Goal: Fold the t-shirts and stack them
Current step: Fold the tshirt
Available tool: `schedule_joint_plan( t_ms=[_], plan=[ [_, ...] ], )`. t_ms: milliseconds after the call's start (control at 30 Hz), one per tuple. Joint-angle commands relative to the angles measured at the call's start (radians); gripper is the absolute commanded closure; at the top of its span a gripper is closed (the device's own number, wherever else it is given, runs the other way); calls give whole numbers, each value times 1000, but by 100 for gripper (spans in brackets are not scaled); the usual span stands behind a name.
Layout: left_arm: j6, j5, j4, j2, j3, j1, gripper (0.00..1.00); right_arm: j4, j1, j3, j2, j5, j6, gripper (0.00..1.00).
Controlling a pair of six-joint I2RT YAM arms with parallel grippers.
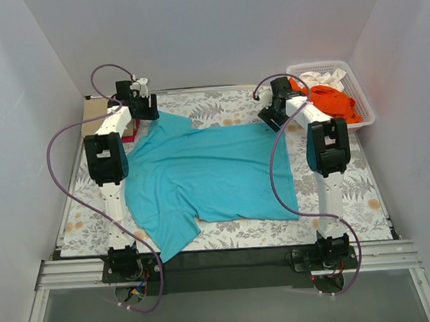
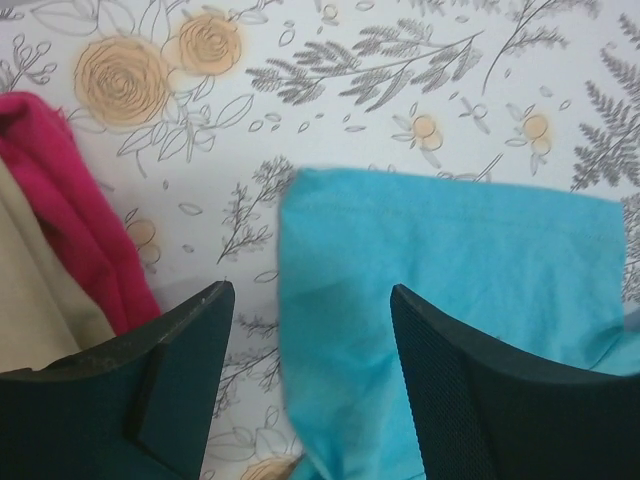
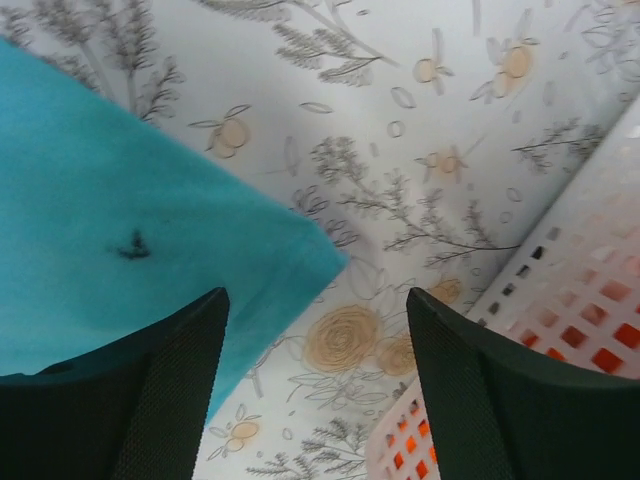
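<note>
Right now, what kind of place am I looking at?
Likely a robot lab test cell, not a home: plain white walls box in the table, a metal rail holds the left arm and right arm, and a turquoise t-shirt lies spread out.

Teal shirt [image 1: 208, 172]: spread flat mid-table [image 1: 350, 197], lying sideways, hem to the right, both sleeves at the left.
Orange shirt [image 1: 334, 100]: crumpled in the basket [image 1: 366, 115] at far right.
White shirt [image 1: 322, 77]: bunched behind the orange one, same basket.
Magenta shirt [image 2: 70, 200]: folded at far left, under the tan.
Tan shirt [image 2: 30, 290]: partly seen beside the magenta.
</note>
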Motion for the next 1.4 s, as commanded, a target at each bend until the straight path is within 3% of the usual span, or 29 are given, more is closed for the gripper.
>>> schedule_joint_plan(
  t_ms=[0, 100, 400, 500, 533, 600, 633, 667, 800, 900, 1200, 1367],
  plan=[
    [-20, -28, 59, 3, 31, -12, 40, 35, -19, 46, 20, 14, 15, 35],
    [-4, -45, 68, 29, 51, -53, 39, 31, -21, 32, 28, -17, 4, 46],
    [32, -106, 68, 95, 62, -76, 43, -1, -21, 5, 51, -71, -17, 64],
    [45, -125, 65, 121, 73, -81, 48, -8, -21, 25, 71, -69, -22, 73],
    [52, -126, 63, 126, 83, -81, 52, -8, -21, 29, 76, -68, -25, 81],
    [52, -134, 62, 143, 97, -81, 66, -15, -19, 51, 88, -66, -28, 89],
    [52, -140, 62, 151, 105, -81, 72, -16, -21, 60, 89, -66, -31, 98],
    [52, -140, 62, 157, 128, -81, 82, -18, -21, 68, 91, -66, -33, 99],
    [49, -146, 63, 187, 214, -78, 100, -19, -19, 112, 86, -54, -39, 99],
    [45, -119, 86, 189, 269, -78, 100, -18, -19, 138, 80, -48, -45, 99],
    [34, -17, 203, 60, 238, -78, 100, -18, -19, 184, 13, -62, -33, 99],
    [66, 24, 205, -56, 113, -78, 100, -18, -21, 141, -36, -92, -48, 99]
  ],
)
